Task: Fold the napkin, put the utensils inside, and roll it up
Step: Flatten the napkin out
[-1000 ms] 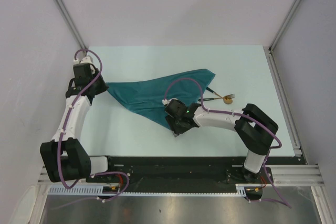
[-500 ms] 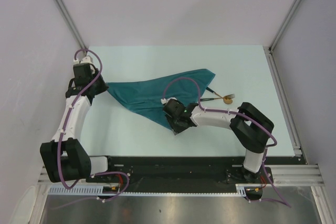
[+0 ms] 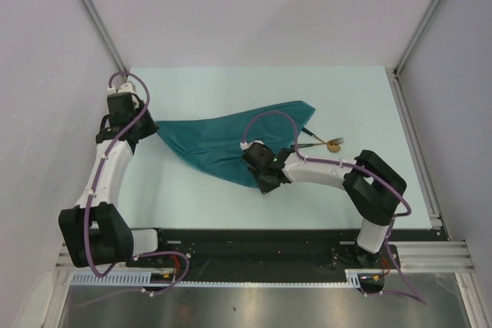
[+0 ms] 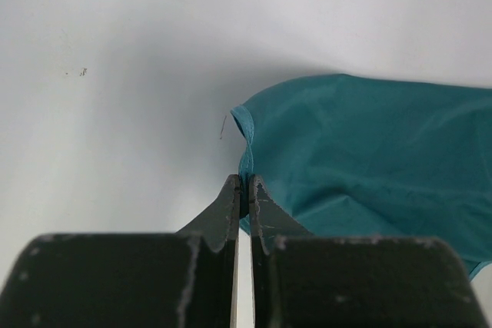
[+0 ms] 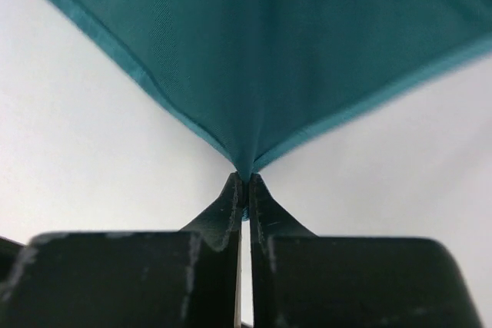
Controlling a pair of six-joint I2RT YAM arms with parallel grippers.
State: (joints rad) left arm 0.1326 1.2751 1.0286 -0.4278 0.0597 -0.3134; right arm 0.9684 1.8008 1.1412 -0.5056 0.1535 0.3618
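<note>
Now napkin pinched twice.
My left gripper grips its left tip, right gripper the near corner.

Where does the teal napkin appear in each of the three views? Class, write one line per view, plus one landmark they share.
Top external: napkin spread across mid-table.
Left wrist: napkin in the right half, corner pinched by the left gripper, jaws shut.
Right wrist: napkin fills the top, narrowing to a corner pinched by the right gripper, jaws shut.
Shared landmark: the pale table under the cloth.
</note>
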